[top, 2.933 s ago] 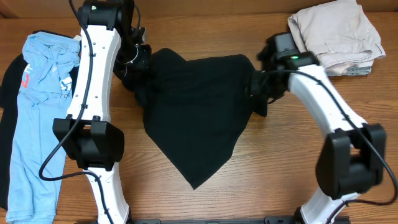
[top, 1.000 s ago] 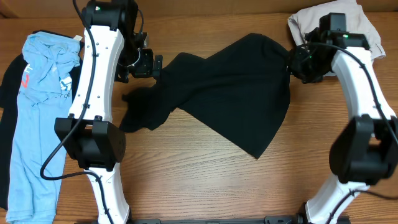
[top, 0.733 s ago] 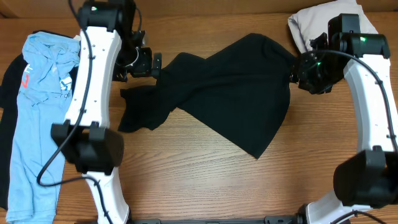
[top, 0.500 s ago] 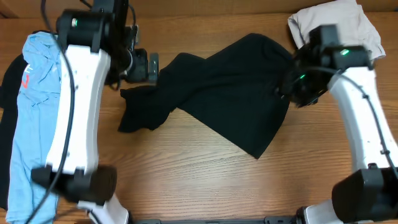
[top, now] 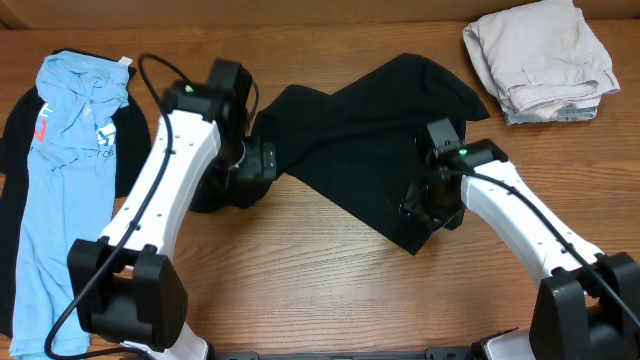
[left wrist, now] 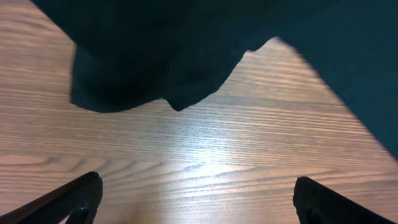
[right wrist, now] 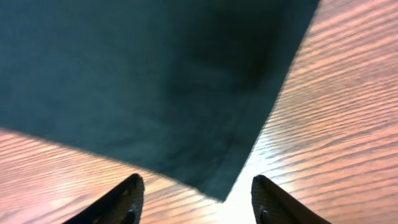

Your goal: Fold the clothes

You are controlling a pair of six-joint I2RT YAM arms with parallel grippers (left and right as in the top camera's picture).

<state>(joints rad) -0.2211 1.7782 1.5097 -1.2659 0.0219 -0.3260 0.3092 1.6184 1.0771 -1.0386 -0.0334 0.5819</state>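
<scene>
Across the table's middle: the black T-shirt [top: 370, 130] lies open but crooked. It is a rumpled diagonal sheet, with one bunched end by the left arm and one pointed corner toward the near edge by the right arm.
Left gripper [top: 258, 163]: jaws wide apart with nothing between them. Its wrist view shows it over bare wood, just short of the shirt's bunched hem.
Right gripper [top: 428, 205]: also spread and empty, poised over the pointed corner. In its wrist view the hem runs between the fingers.
Beige garments [top: 540, 55]: a loosely folded stack at the far right corner, well apart from both arms. It looks finished, as far as can be judged.
Light blue tee [top: 60, 190]: stretched out long and unfolded at the left edge, lying over another black garment [top: 12, 140] of which only a strip shows.
Progress on the shirt: early — no crease or fold is visible, and the cloth is not yet squared or flat.
Left to do: probably flatten and straighten this shirt, fold it and set it aside, then fold the two garments waiting on the left. By this reading most of the task lies ahead.
</scene>
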